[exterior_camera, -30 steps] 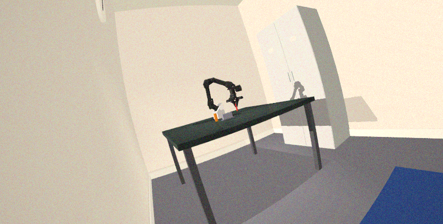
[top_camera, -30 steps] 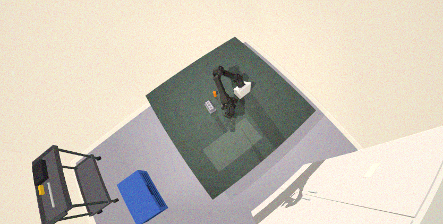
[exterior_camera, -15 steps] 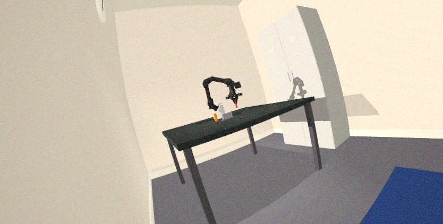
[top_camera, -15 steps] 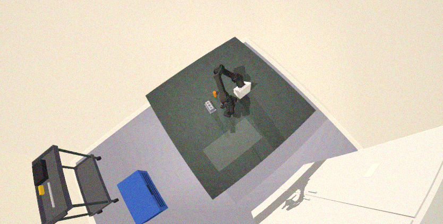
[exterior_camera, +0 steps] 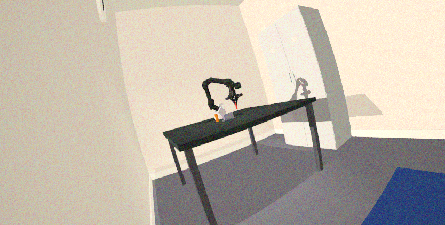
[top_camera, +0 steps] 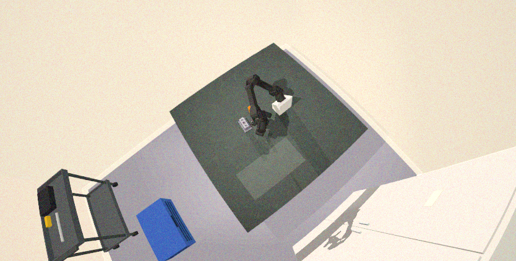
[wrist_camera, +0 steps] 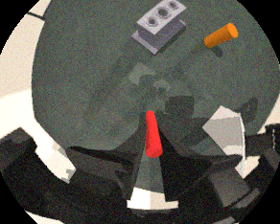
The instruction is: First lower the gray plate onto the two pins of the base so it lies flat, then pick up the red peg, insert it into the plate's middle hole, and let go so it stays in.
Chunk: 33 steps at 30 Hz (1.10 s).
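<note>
The gray plate (top_camera: 244,122) (wrist_camera: 158,28) lies on top of the gray base (exterior_camera: 228,117) (wrist_camera: 155,44) and looks flat, with its row of three holes facing up. The outer holes look filled by pins, but fine detail is too small to be sure. My gripper (exterior_camera: 235,101) (wrist_camera: 151,127) is shut on the red peg (exterior_camera: 236,105) (wrist_camera: 152,128), whose lower end points down out of the fingertips. The peg hangs above the table, off to one side of the plate and base. In the top view the arm hides the peg.
An orange cylinder (top_camera: 249,107) (exterior_camera: 216,118) (wrist_camera: 220,36) stands on the dark table (top_camera: 216,114) (exterior_camera: 267,108) near the base. A white block (top_camera: 282,106) (exterior_camera: 221,110) is by the arm's foot. A cart (top_camera: 77,219) and a blue box (top_camera: 162,230) are on the floor.
</note>
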Motion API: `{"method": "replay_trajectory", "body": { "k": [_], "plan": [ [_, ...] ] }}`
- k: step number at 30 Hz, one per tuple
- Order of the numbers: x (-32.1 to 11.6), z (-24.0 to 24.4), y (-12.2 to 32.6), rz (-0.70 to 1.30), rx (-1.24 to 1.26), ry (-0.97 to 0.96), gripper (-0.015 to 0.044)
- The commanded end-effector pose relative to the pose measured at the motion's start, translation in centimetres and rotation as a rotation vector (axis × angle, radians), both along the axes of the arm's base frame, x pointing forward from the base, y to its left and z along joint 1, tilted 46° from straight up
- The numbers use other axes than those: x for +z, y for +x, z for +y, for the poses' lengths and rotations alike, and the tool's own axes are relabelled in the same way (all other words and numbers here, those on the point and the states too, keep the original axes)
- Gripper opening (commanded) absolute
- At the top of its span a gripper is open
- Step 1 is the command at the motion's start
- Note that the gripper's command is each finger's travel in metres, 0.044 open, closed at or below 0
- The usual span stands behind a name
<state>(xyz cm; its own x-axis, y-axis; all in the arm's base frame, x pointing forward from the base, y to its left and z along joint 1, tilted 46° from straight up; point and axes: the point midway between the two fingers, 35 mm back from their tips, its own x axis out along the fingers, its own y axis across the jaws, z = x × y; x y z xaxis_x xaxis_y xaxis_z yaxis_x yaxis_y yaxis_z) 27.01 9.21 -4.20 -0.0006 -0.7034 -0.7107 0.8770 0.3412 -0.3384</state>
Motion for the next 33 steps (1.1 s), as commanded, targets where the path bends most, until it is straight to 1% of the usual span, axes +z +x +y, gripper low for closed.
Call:
{"method": "replay_trajectory", "body": {
  "k": [1, 33],
  "plan": [
    [0.6, -0.5, 0.8, -0.002, 0.001, 0.002, 0.0],
    [6.1, -5.7, 5.4, -0.014, -0.007, 0.009, 0.0]
  ]
}}
